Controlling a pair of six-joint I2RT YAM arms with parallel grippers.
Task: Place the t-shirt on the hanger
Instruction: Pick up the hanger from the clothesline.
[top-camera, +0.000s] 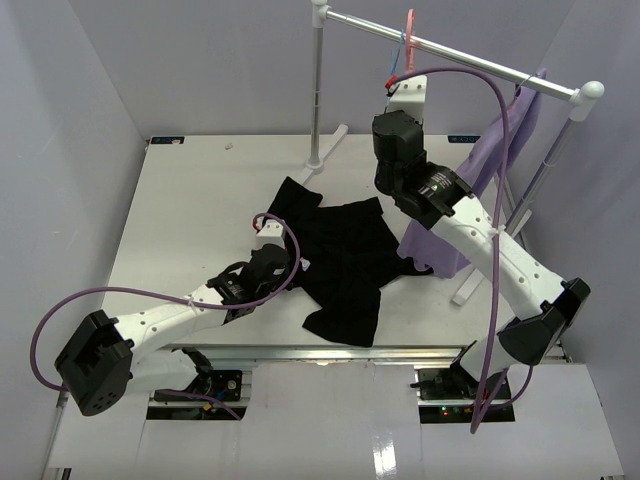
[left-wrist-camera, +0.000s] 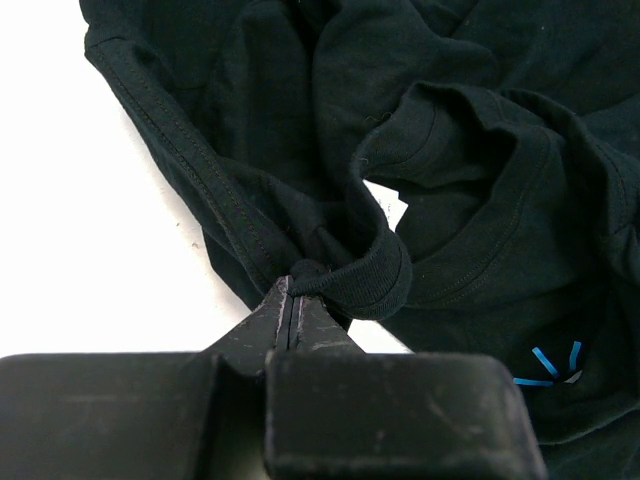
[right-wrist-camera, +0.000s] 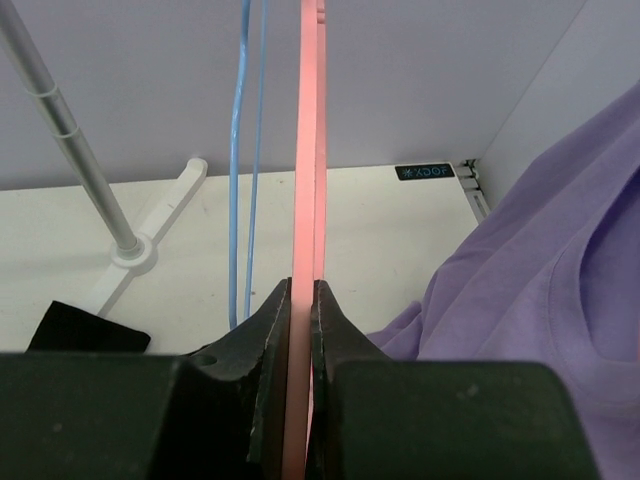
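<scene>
My left gripper (left-wrist-camera: 292, 285), jaws pressed together, pinched the ribbed collar of the crumpled black soft-cloth t-shirt (left-wrist-camera: 480, 150), which lay on the white table (top-camera: 190, 210). My right gripper (right-wrist-camera: 302, 292) clamped the flat pink plastic hanger (right-wrist-camera: 308, 150), just beside a thin light-blue wire hanger (right-wrist-camera: 240, 150) and near a lavender garment (right-wrist-camera: 540, 260).

This is a robotics lab cell. A white desk (top-camera: 180, 220) is boxed in by plain pale walls (top-camera: 70, 100). The left arm (top-camera: 170, 320) and right arm (top-camera: 500, 255) are bolted at its near edge, trailing purple cable (top-camera: 130, 291). A metal clothes rail (top-camera: 470, 56) stands at its far right.
</scene>
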